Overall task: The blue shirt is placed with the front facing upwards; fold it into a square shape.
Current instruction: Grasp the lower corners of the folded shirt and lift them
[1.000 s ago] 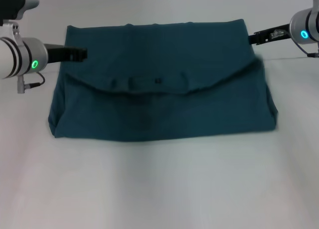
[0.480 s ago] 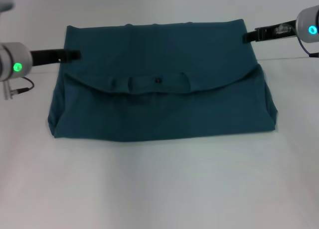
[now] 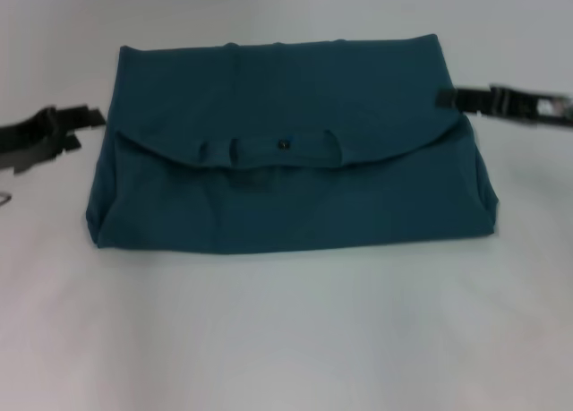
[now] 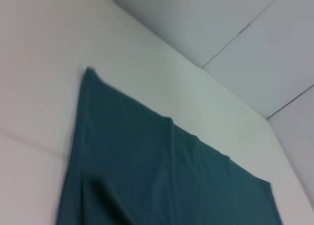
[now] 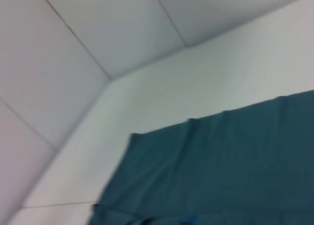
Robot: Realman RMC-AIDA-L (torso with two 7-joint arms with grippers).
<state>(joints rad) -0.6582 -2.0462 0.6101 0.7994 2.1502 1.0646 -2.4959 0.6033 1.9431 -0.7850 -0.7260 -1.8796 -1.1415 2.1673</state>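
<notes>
**On the white table, a folded shirt with a gripper at either side**

Across the middle of the flat white tabletop (image 3: 286,330) lies the dark teal-blue cotton shirt (image 3: 286,151), folded into a wide rectangle with its upper layer turned down in a curved flap; the ribbed round collar and a small dark label sit along that flap's edge. Only the head view shows this whole outline.

At the shirt's far right corner the right gripper (image 3: 448,98), a dark narrow tool, has its tip against the cloth edge; whether its fingers are spread or pressed together cannot be told. Off the shirt's left edge, apart from the cloth, the left gripper (image 3: 89,117) hangs over bare table with its two dark fingers spread.

Neither wrist view shows any fingers. Each shows a corner of the shirt (image 4: 162,176) lying flat, plus pale panelled wall (image 5: 98,34) behind the table, which the head view leaves out.
</notes>
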